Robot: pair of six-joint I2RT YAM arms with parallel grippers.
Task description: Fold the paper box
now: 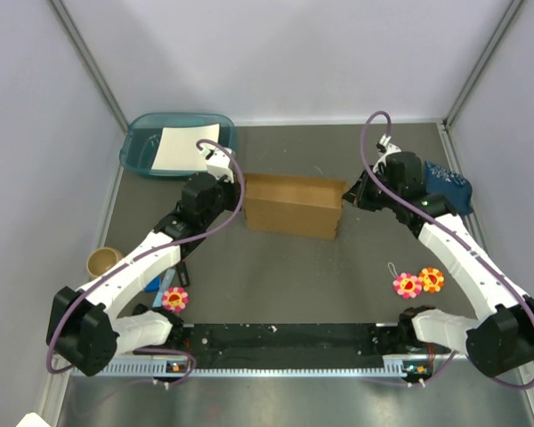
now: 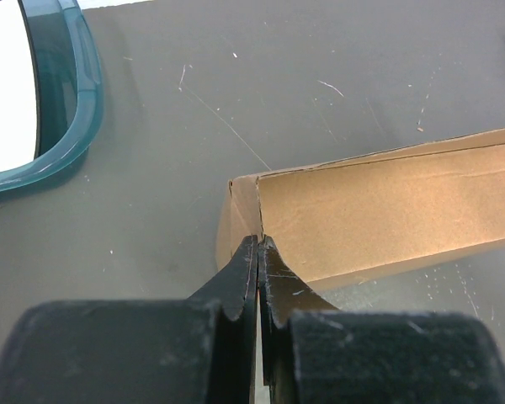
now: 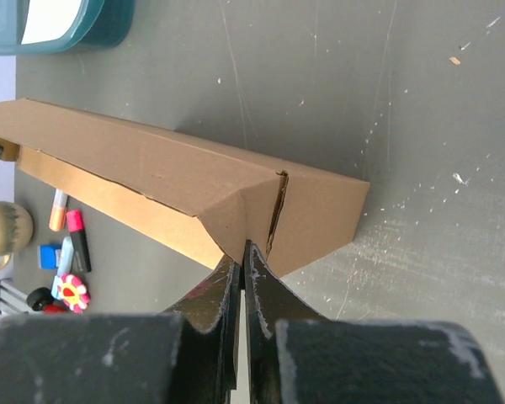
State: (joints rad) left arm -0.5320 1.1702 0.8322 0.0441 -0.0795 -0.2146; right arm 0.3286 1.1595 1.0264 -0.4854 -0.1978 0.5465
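The paper box (image 1: 289, 206) is brown corrugated cardboard, held up as a long shallow box over the middle of the table. My left gripper (image 1: 240, 197) is at its left end. In the left wrist view the gripper (image 2: 259, 242) is shut on the corner edge of the box (image 2: 387, 210), whose inside wall shows. My right gripper (image 1: 345, 197) is at the right end. In the right wrist view the gripper (image 3: 244, 246) is shut on a folded corner of the box (image 3: 151, 160), beside a slit.
A teal tray (image 1: 142, 151) with a white sheet (image 1: 180, 147) stands at the back left. A blue object (image 1: 449, 182) lies at the right. Flower toys (image 1: 418, 283) (image 1: 175, 298), a cup (image 1: 102, 261) and markers (image 3: 71, 236) lie nearer the front.
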